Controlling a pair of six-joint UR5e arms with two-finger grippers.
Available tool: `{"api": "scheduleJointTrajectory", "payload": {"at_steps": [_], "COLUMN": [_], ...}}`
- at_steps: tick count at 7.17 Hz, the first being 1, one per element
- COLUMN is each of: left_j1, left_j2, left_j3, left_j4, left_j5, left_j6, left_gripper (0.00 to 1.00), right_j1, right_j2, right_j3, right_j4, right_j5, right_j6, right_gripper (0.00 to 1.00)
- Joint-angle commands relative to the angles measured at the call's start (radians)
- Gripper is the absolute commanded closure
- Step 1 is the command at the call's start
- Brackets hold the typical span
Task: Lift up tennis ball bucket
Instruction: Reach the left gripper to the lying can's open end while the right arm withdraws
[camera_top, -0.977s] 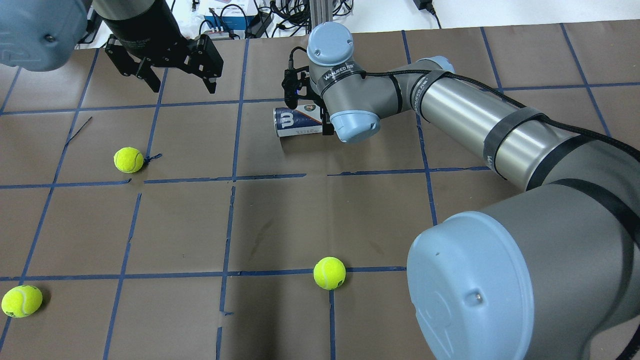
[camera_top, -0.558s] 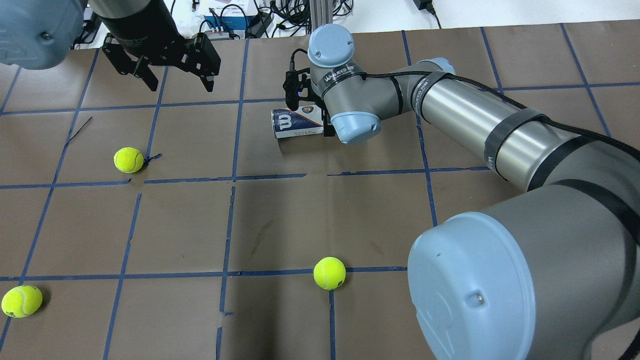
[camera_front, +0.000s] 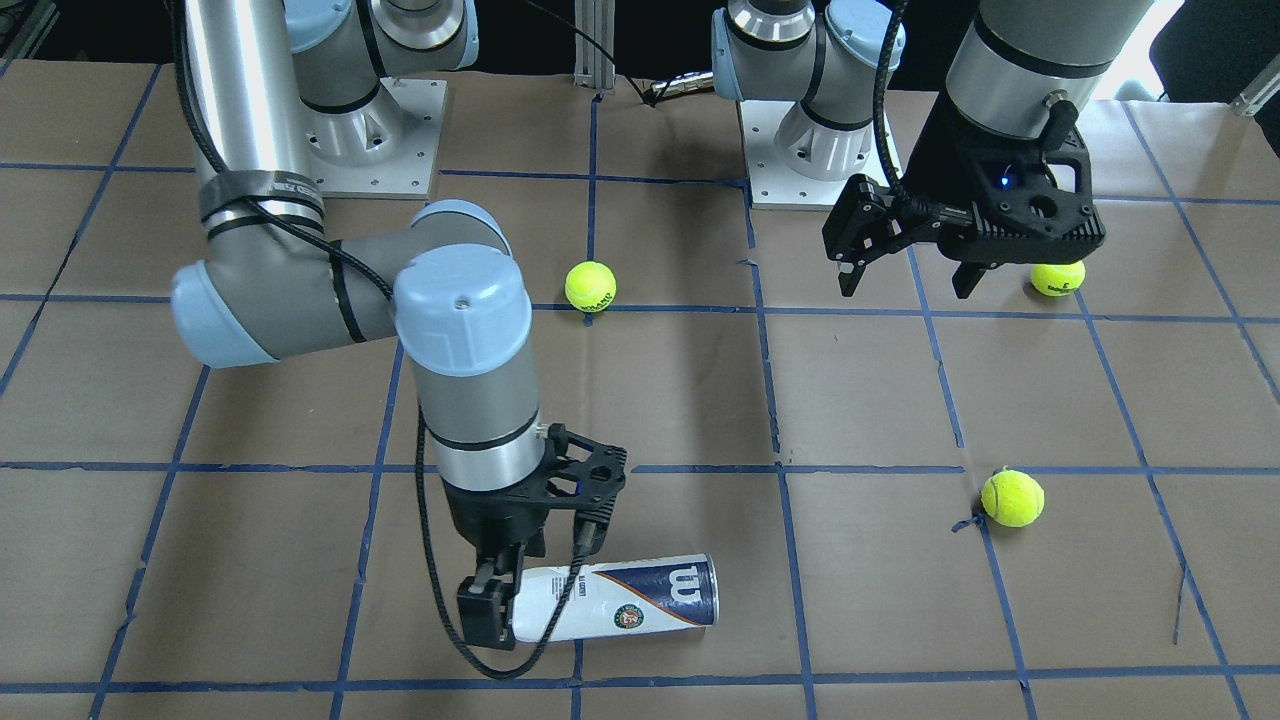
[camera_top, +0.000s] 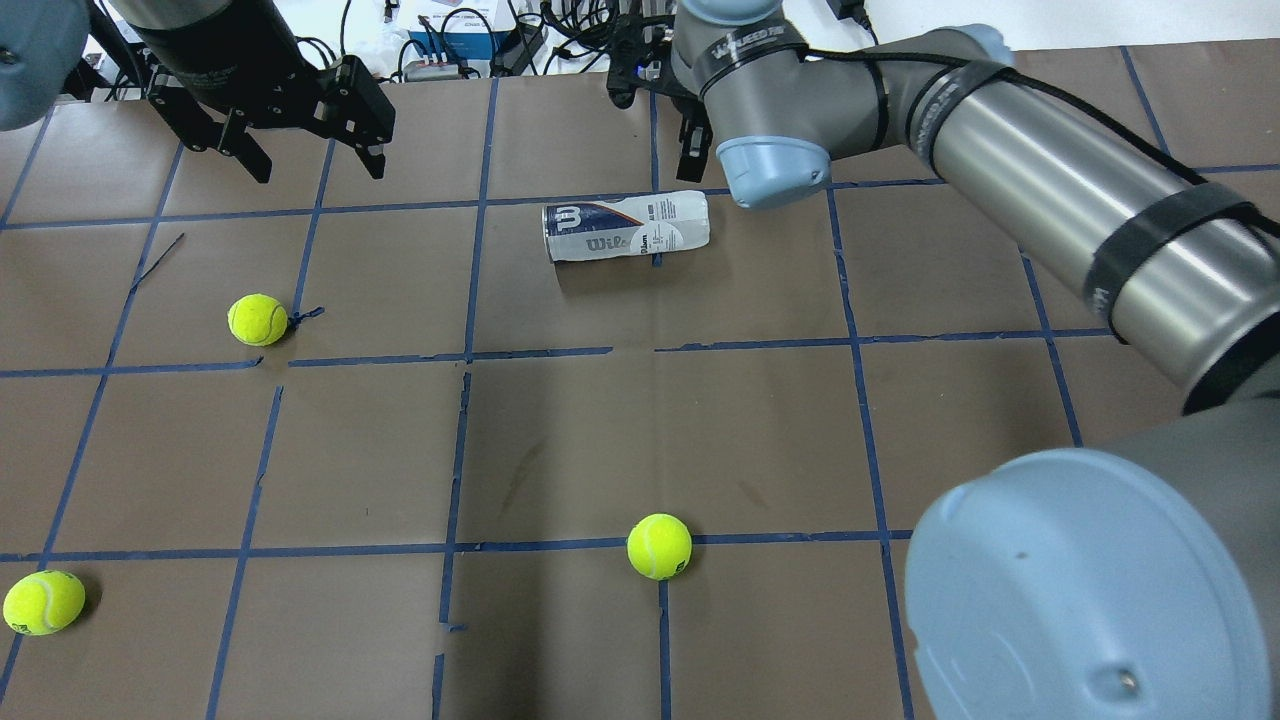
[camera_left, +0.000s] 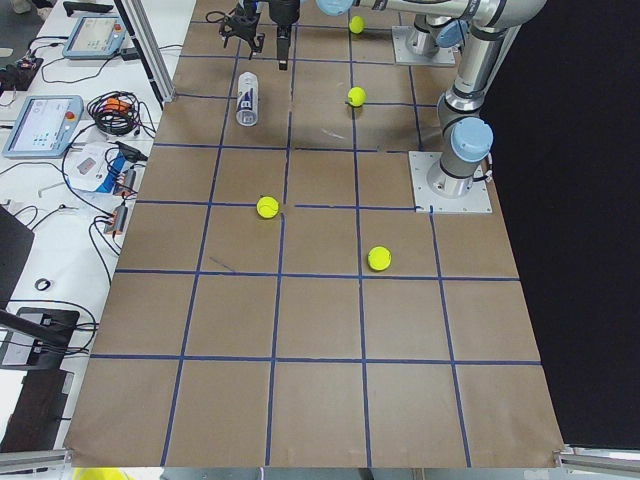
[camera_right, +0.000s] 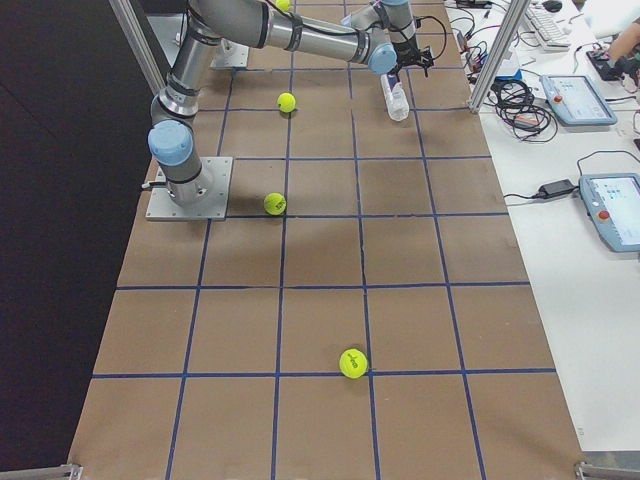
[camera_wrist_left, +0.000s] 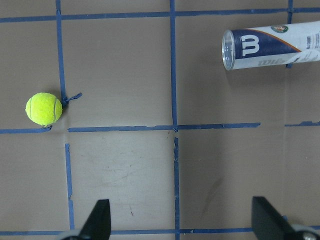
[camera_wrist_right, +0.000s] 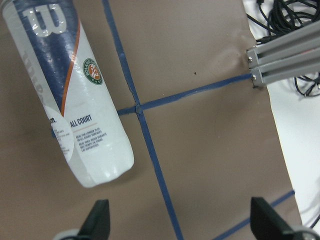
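The tennis ball bucket is a clear can with a white and navy label and a big white "W". It lies on its side on the brown table, far of the middle. It also shows in the front view and in the right wrist view. My right gripper is open and empty, raised over the can's closed end, with the can off to one side of its fingers. My left gripper is open and empty, hovering at the far left, well apart from the can.
Three yellow-green tennis balls lie loose on the table: one at the left, one at the near middle, one at the near left corner. Cables and devices lie past the far table edge.
My right wrist has risen and drawn back toward the far edge, so the whole can now shows, lying on the table. My left gripper has moved left and back.
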Motion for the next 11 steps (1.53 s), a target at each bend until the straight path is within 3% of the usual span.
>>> {"api": "scheduleJointTrajectory", "payload": {"at_steps": [1,2,5,6,7,9,10,11], "left_j1": [0.003,0.002,0.018,0.018,0.018,0.017,0.018,0.017], "left_j2": [-0.024,-0.073,-0.268,-0.344,-0.407,-0.504,-0.544,-0.573], "left_j3": [-0.001,0.009,0.023,0.043,0.052,0.057,0.059,0.054], "left_j4": [0.006,0.016,0.229,0.248,0.348,0.474,0.492,0.504], "left_j5": [-0.023,-0.037,-0.112,-0.178,-0.327,-0.378,-0.471,-0.505], "left_j6": [0.007,0.004,-0.009,0.005,0.002,0.039,0.059,0.065], "left_gripper": [0.0,0.0,0.0,0.0,0.0,0.0,0.0,0.0], "right_j1": [-0.029,-0.059,-0.219,-0.233,-0.233,-0.232,-0.235,-0.236], "right_j2": [-0.112,-0.147,-0.268,-0.281,-0.282,-0.286,-0.282,-0.284], "right_j3": [0.002,0.003,0.01,0.025,0.045,0.056,0.057,0.053], "right_j4": [0.17,0.218,0.596,0.637,0.662,0.66,0.653,0.662], "right_j5": [0.003,-0.008,-0.007,-0.011,-0.002,0.001,-0.01,-0.01], "right_j6": [0.331,0.477,0.699,0.794,0.854,0.931,0.937,0.937], "right_gripper": [0.0,0.0,0.0,0.0,0.0,0.0,0.0,0.0]}}
